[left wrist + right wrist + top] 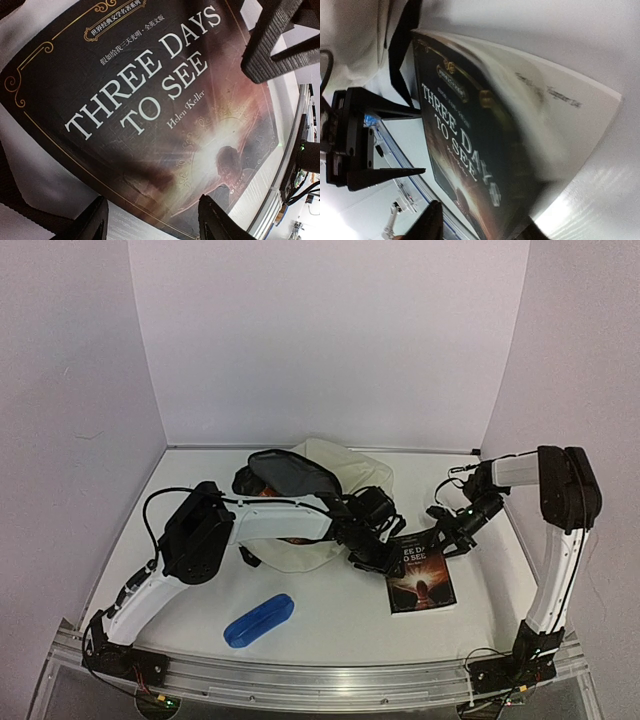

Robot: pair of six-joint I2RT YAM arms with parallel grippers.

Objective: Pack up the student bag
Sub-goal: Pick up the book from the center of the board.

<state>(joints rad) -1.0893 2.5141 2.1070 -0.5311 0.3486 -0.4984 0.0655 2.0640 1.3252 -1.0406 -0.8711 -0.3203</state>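
Observation:
The student bag (350,480), cream with a dark open mouth, lies at the back centre of the table. A dark paperback titled "Three Days to See" (422,585) lies to its right. My left gripper (378,558) reaches across to the book's left edge. Its fingers stand well apart, one over the table and one over the cover (150,115). My right gripper (452,540) is at the book's far right corner. That corner (530,190) sits between its fingers (432,220); a small gap shows on the cover side, and I cannot see whether they press on it.
A blue pencil case (258,620) lies near the front edge, left of centre. White walls close in the table at the back and both sides. A metal rail (320,680) runs along the front between the arm bases.

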